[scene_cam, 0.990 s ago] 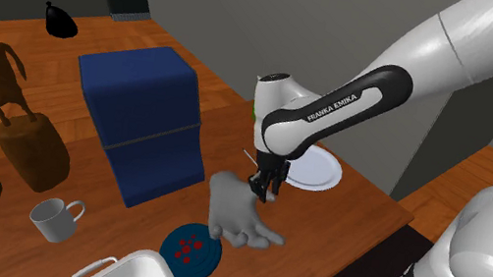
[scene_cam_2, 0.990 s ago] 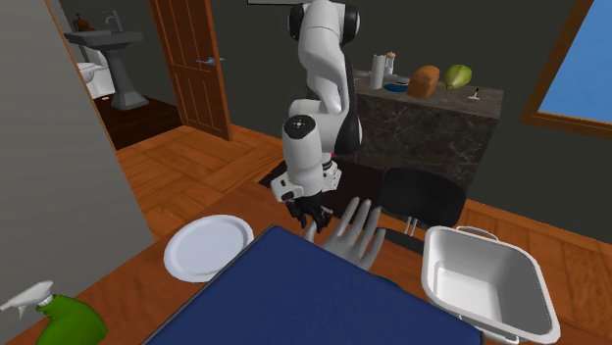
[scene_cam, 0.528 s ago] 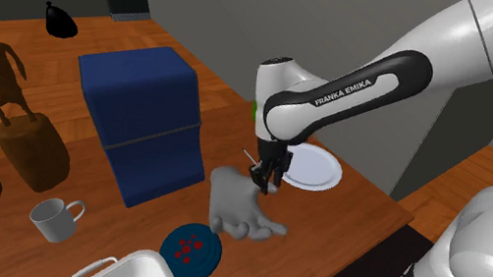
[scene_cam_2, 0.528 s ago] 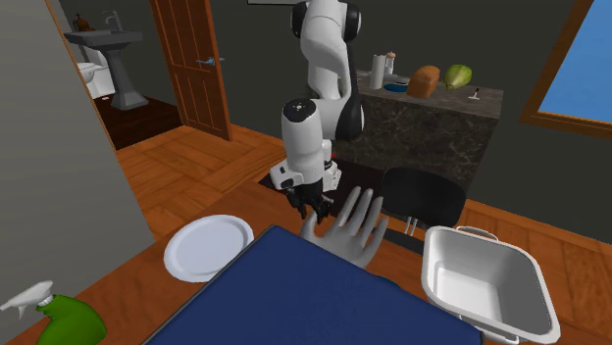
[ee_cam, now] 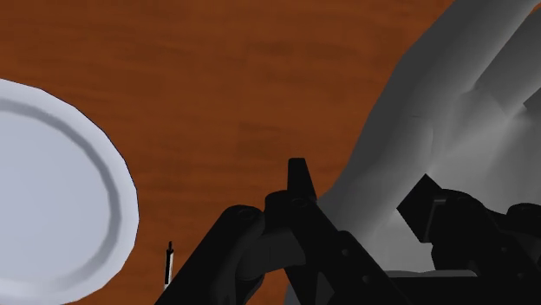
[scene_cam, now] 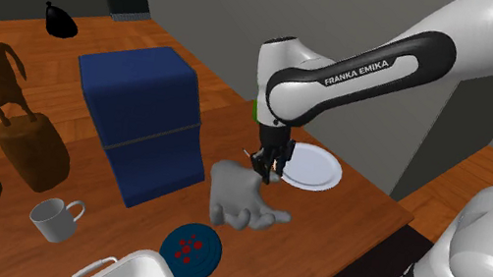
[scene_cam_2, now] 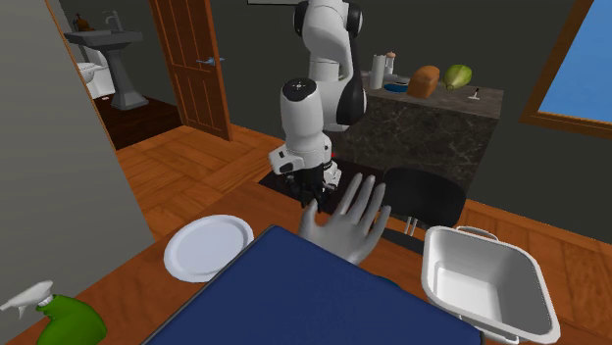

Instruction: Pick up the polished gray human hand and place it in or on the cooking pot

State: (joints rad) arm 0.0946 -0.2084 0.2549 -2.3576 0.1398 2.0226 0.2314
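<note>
Shoulder view: the gripper (scene_cam: 268, 170), closed on the gray hand (scene_cam: 238, 199) at its thumb side, is lifting it higher off the surface (scene_cam: 349, 205) than before, readying carriage toward the white pot (scene_cam: 128, 275).

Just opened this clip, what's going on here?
The white Franka arm has its black gripper shut on the grey human hand, holding it by one edge over the wooden table, beside a dark blue box. The pale cooking pot sits apart and empty, past a blue plate. The hand is not yet in the pot.
</note>
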